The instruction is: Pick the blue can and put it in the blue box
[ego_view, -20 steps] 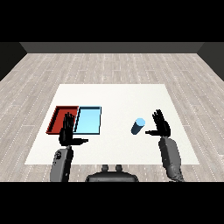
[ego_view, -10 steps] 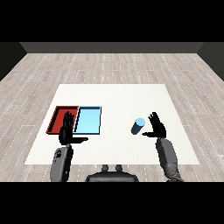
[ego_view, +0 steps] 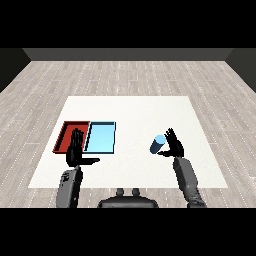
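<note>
Reach phase, grasp not yet made. Blue can (ego_view: 157, 145) stands on the white desk (ego_view: 130, 107), right of centre, seen tilted from above so its lighter top shows; it sits well apart from both trays, at about three o'clock from them. Right hand (ego_view: 174, 146) is just beside the can on its three o'clock side, fingers straight and spread, thumb reaching toward the can's base; nothing is held, and I cannot tell whether the palm touches the can wall or stands a hair off it. Left hand (ego_view: 76, 151) hovers over the near edge of the red tray (ego_view: 65, 134), fingers straight and upward, thumb stuck out toward three o'clock, holding nothing. Light blue tray (ego_view: 101, 136) lies touching the red one on its three o'clock side, with nothing in it. Judgement: the step in hand is closing on the can. Next move calls for the right hand to curl round the can, lift it off the desk, then carry it toward nine o'clock across the bare stretch of desk to the light blue tray, stopping short of the red one.
</note>
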